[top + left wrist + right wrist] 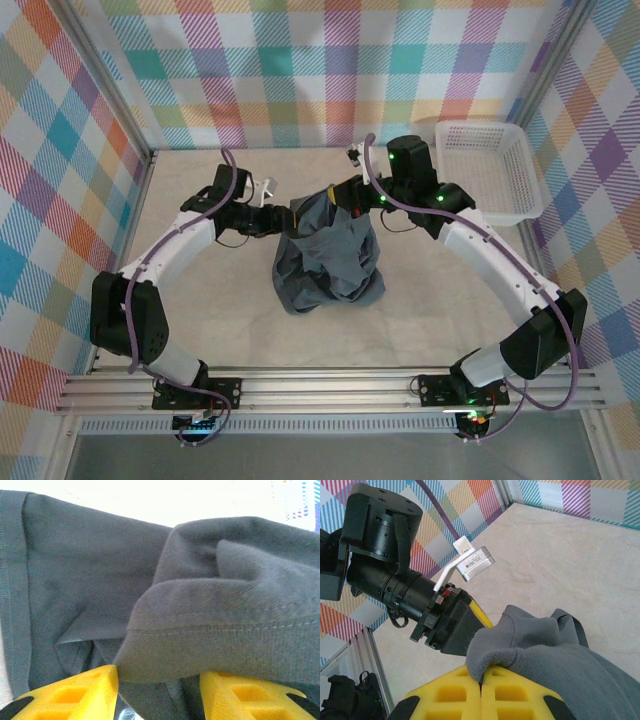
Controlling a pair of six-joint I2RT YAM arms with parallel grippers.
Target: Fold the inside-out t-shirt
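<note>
The dark slate blue-grey cloth t-shirt (330, 262) sits bunched in a tall, rumpled heap at the middle of the beige counter (215, 325), its lower end resting on the surface and its upper end drawn up between the two arms. The white plastic mesh basket (490, 170) stands well apart at the heap's 2 o'clock, in the far corner.

The right hand (481, 680) is clenched. In its wrist view the two yellow fingers (515, 700) press flat against each other, with a rolled edge of the shirt nipped at their tips and the cloth draping away toward 4 o'clock. From above, this hand meets the heap at its 12 o'clock edge.

The left hand (159, 680) reaches in at the heap's 10 o'clock corner. Its yellow fingers (75, 692) stand apart, and a thick hemmed fold of the shirt lies across the gap between them. Whether they are squeezing that fold I cannot tell.
</note>
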